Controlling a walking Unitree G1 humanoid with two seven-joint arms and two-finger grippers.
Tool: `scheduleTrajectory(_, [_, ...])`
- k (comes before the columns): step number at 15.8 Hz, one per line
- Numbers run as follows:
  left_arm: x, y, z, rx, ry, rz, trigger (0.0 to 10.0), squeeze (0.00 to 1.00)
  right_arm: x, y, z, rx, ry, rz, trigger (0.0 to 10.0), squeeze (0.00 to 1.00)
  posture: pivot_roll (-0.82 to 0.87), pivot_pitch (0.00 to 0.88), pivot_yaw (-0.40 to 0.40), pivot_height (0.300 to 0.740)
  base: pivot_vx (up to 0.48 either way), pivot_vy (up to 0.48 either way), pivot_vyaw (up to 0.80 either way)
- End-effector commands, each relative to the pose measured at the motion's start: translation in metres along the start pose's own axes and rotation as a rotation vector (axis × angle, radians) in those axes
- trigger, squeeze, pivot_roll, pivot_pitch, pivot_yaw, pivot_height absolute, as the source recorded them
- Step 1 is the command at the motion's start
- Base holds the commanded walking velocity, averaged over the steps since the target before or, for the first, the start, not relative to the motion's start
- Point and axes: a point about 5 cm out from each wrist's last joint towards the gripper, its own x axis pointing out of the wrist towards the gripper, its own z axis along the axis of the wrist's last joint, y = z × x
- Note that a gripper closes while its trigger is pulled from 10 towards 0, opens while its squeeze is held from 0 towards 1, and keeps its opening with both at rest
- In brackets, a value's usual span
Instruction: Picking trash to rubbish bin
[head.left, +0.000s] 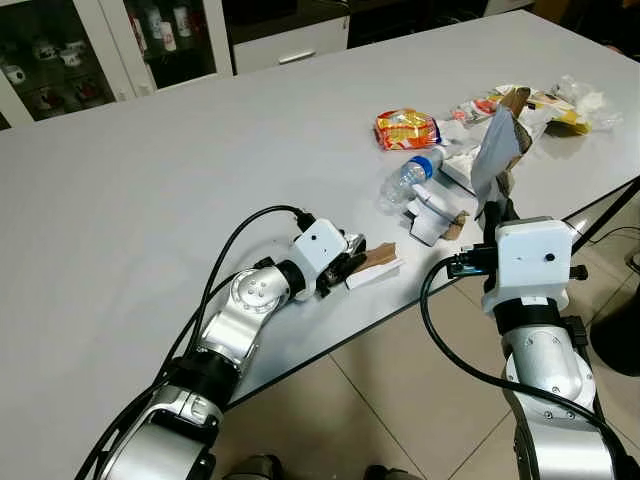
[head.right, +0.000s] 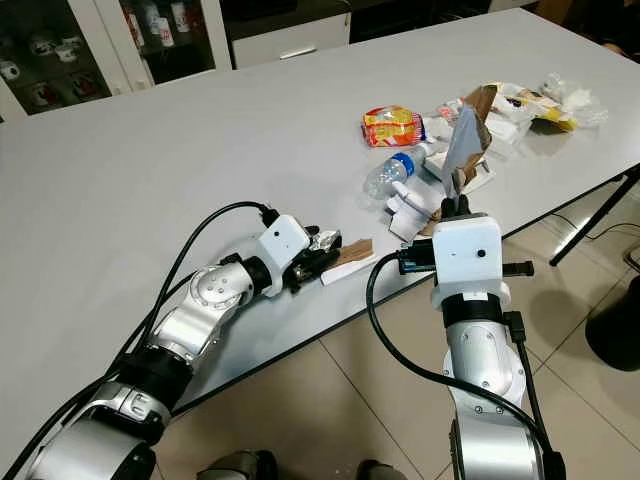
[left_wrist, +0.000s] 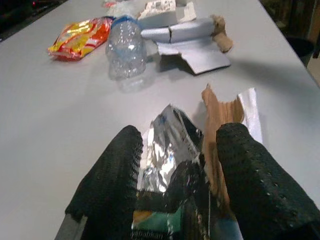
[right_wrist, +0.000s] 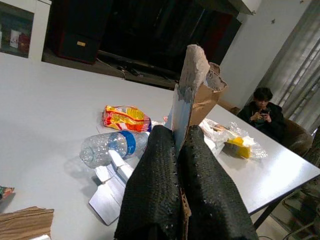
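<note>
My left gripper (head.left: 350, 263) lies on the grey table (head.left: 150, 200) near its front edge. Its fingers (left_wrist: 112, 180) are open around a crumpled silver foil wrapper (left_wrist: 167, 150). A torn brown-and-white card scrap (head.left: 378, 262) lies just beyond the fingertips, touching the wrapper. My right gripper (right_wrist: 177, 137) is raised off the front edge, shut on a torn grey-and-brown carton piece (head.left: 498, 145) that stands upright above it. Further trash lies on the table: a clear plastic bottle with a blue label (head.left: 407, 181), an orange snack packet (head.left: 405, 128) and flattened white carton pieces (head.left: 437, 215).
A heap of wrappers and plastic (head.left: 550, 102) sits at the table's far right. A dark round object (head.left: 618, 335) stands on the tiled floor to the right. Glass-fronted cabinets (head.left: 100, 45) line the back. A person (right_wrist: 262, 107) sits beyond the table's far end.
</note>
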Motion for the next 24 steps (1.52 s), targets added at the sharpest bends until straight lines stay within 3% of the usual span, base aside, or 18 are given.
scheduleTrajectory(1, [-0.001,0.001,-0.004,0.012,0.034,-0.027,10.0,0.0,-0.001,-0.002,0.0,-0.002,-0.004,-0.009,10.0,0.0,0.1,0.096,0.0,0.74,0.0,0.0,0.0])
scheduleTrajectory(7, [-0.02,0.027,-0.013,0.026,0.083,0.004,10.0,0.0,0.0,-0.002,0.0,0.001,-0.004,-0.007,10.0,0.0,0.11,0.093,0.003,0.74,0.0,0.0,0.0])
scheduleTrajectory(10, [-0.023,0.033,-0.016,0.03,0.098,0.026,10.0,0.0,0.0,0.0,0.0,0.004,-0.006,-0.002,10.0,0.0,0.11,0.093,0.003,0.74,0.0,0.0,0.0])
scheduleTrajectory(14, [-0.028,0.051,-0.011,0.001,0.08,0.107,10.0,0.0,0.0,0.001,-0.001,0.008,-0.004,0.002,10.0,0.0,0.11,0.093,0.003,0.74,0.0,0.0,0.0])
scheduleTrajectory(17, [-0.029,0.054,-0.004,-0.025,0.032,0.102,10.0,0.0,0.0,0.002,-0.003,0.011,0.001,0.006,10.0,0.0,0.11,0.093,0.003,0.74,0.0,0.0,0.0])
scheduleTrajectory(24, [-0.043,0.056,-0.013,-0.003,0.056,0.017,10.0,0.0,0.0,0.003,-0.004,0.016,0.004,0.017,10.0,0.0,0.13,0.101,-0.003,0.74,0.0,0.0,0.0])
